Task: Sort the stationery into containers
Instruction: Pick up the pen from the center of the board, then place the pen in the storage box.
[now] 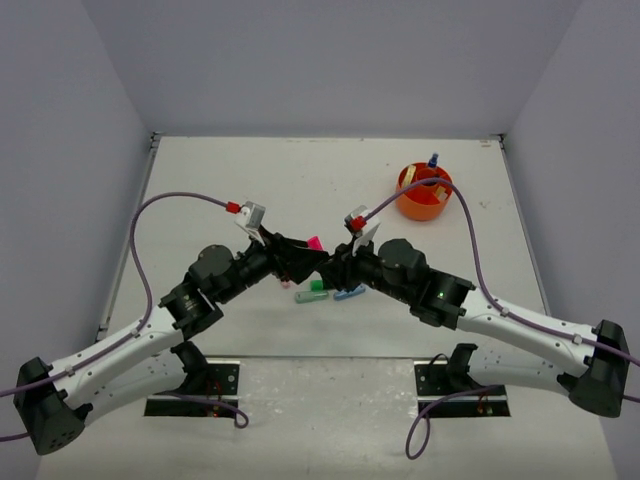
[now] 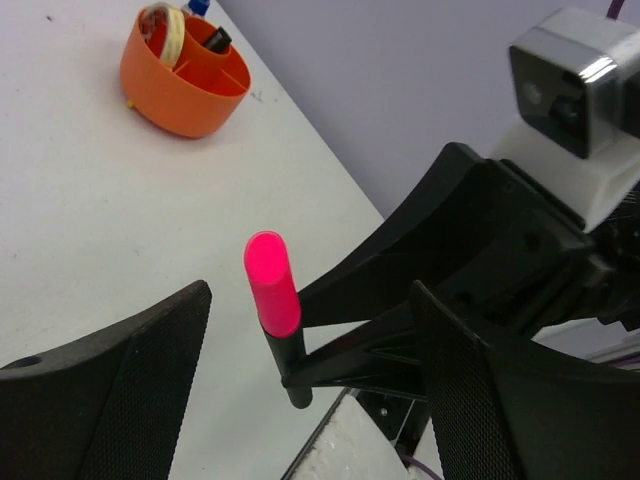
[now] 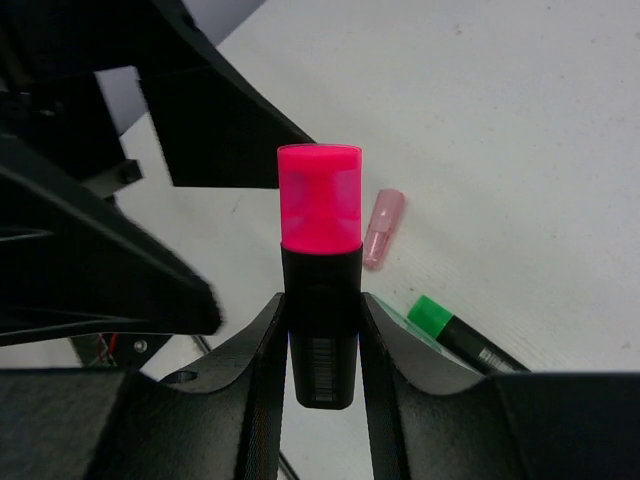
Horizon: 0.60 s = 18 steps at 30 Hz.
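My right gripper point(image 3: 320, 300) is shut on the black body of a pink highlighter point(image 3: 320, 210) and holds it above the table, pink cap outward. It also shows in the top view point(image 1: 314, 243) and the left wrist view point(image 2: 272, 285). My left gripper point(image 2: 310, 295) is open, its fingers wide apart on either side of the highlighter without touching it. The two grippers meet at mid-table, the left point(image 1: 303, 262) facing the right point(image 1: 332, 266). The orange divided tub point(image 1: 441, 205) stands at the far right and holds a tape ring point(image 2: 170, 35) and a blue item point(image 1: 433, 160).
On the table below the grippers lie a green highlighter point(image 3: 460, 335), a pale pink small item point(image 3: 383, 228) and a blue clip point(image 1: 348, 293). The right arm's wrist camera point(image 2: 570, 50) sits close in front of my left gripper. Grey walls enclose the table.
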Each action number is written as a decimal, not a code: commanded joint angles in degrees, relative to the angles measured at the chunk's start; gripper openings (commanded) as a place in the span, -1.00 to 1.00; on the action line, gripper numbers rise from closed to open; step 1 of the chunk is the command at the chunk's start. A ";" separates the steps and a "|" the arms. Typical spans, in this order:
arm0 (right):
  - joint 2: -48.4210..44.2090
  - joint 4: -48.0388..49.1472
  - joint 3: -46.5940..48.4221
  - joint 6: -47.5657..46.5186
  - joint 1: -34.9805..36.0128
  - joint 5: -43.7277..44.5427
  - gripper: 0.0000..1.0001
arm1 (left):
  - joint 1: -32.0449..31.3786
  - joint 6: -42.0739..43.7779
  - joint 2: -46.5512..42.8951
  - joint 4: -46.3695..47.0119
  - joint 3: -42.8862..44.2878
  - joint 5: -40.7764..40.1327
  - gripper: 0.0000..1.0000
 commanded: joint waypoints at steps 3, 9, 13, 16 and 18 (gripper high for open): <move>-3.74 5.89 -1.40 -1.28 1.35 -2.84 -1.00 | -0.13 -2.88 3.11 8.62 -0.60 3.50 0.36; -3.12 5.87 -1.40 -1.80 1.44 -2.66 -1.00 | -0.13 -2.96 4.99 12.82 -0.63 5.26 -0.61; -2.39 4.59 -1.04 -1.44 1.48 -1.45 -0.89 | -0.13 -2.16 5.17 12.94 -0.17 4.61 -1.00; -2.78 1.48 -0.55 -0.33 1.44 1.69 -0.27 | -0.13 -0.66 6.60 12.55 1.08 4.77 -1.00; -3.48 -2.57 -0.34 1.82 1.48 10.05 0.86 | -0.17 3.90 8.25 11.76 2.69 4.10 -1.00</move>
